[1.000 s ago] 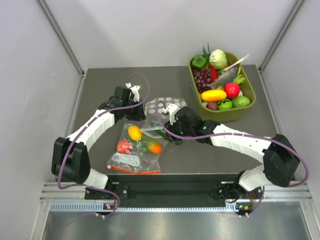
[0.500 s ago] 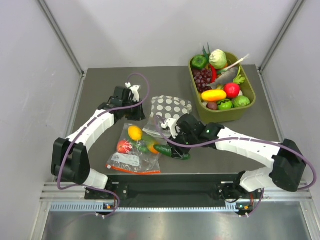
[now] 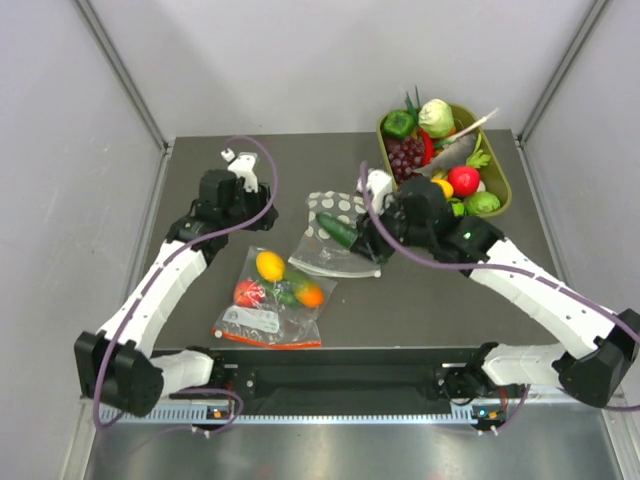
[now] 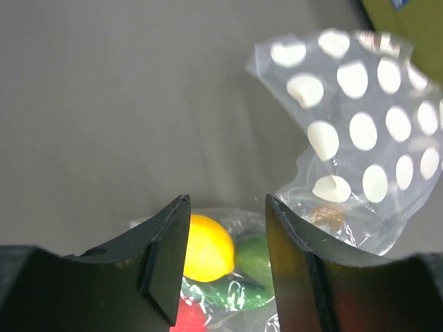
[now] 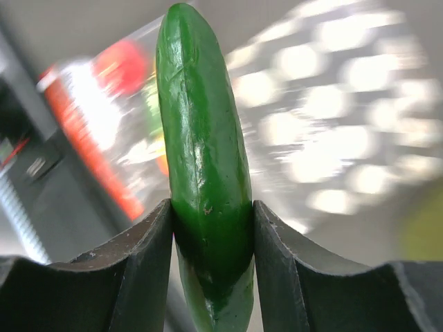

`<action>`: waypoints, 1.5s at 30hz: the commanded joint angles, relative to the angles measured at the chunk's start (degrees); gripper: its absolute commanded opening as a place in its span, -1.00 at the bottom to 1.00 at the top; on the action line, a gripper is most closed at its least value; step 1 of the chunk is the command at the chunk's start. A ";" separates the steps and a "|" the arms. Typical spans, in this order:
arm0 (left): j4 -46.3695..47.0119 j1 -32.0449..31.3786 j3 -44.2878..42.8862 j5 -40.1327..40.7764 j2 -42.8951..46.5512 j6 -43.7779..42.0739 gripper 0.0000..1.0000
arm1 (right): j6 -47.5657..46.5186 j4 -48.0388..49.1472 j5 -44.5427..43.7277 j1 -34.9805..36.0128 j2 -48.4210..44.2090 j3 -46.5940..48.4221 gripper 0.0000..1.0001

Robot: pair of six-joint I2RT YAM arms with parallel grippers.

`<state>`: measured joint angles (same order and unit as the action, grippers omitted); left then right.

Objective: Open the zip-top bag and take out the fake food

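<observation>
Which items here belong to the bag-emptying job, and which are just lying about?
Job: polka-dot zip-top bag; cucumber, gripped by the right end effector.
Lying about: plain zip bag of small fruits; green bin of toy produce.

walls (image 3: 330,60): pale grey panels | table (image 3: 420,300): dark grey top | near edge: metal rail (image 3: 350,412)

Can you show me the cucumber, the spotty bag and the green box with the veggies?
cucumber (image 5: 204,159): right wrist view, middle of its green body.
spotty bag (image 4: 360,131): left wrist view, a white dot near its middle.
green box (image 3: 506,192): top view, its right rim.
</observation>
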<state>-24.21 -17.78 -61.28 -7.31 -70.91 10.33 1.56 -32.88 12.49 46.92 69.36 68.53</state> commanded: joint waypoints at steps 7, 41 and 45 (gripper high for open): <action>3.55 0.73 -1.47 10.47 9.04 -1.36 0.28 | -3.41 3.26 -3.25 -23.52 4.63 12.40 -0.52; 5.14 0.99 -0.51 7.57 8.60 -3.47 0.45 | -14.92 3.10 -17.68 -52.45 28.10 20.15 -0.38; 5.31 0.91 -0.42 7.57 8.43 -3.56 0.45 | -15.89 2.48 -17.41 -52.45 28.11 18.13 -0.34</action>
<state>-22.09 -17.21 -62.13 0.89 -62.39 7.46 -13.06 -29.61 -4.71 -5.15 97.43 87.13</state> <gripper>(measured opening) 0.724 0.444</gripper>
